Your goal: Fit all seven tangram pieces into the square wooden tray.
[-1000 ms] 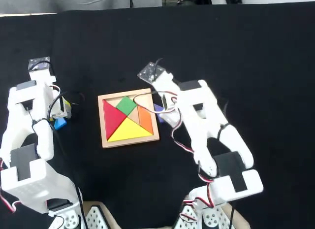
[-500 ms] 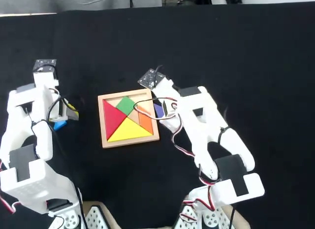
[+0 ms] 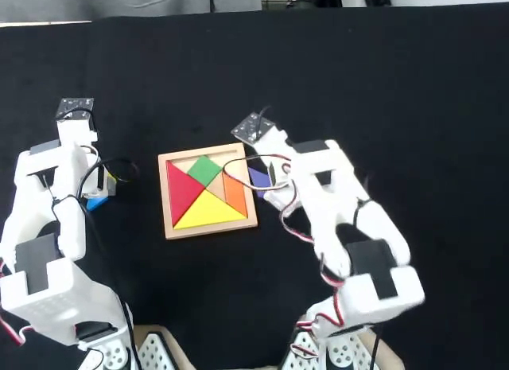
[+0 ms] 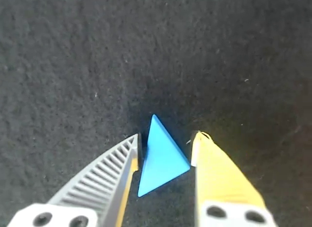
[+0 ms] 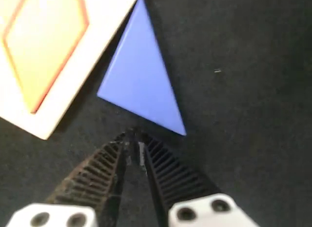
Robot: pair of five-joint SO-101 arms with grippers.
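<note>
Tangram blue triangle lies flat between the left gripper's spread fingers, with open black cloth beyond. The right gripper, tips pressed together, sits just beside the purple triangle, which lies against the square wooden tray's outer rim.

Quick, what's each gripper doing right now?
Left gripper: open, fingers on either side of the blue triangle.
Right gripper: closed, empty, tips beside the purple triangle.

Black table; blue triangle; violet triangle.
</note>
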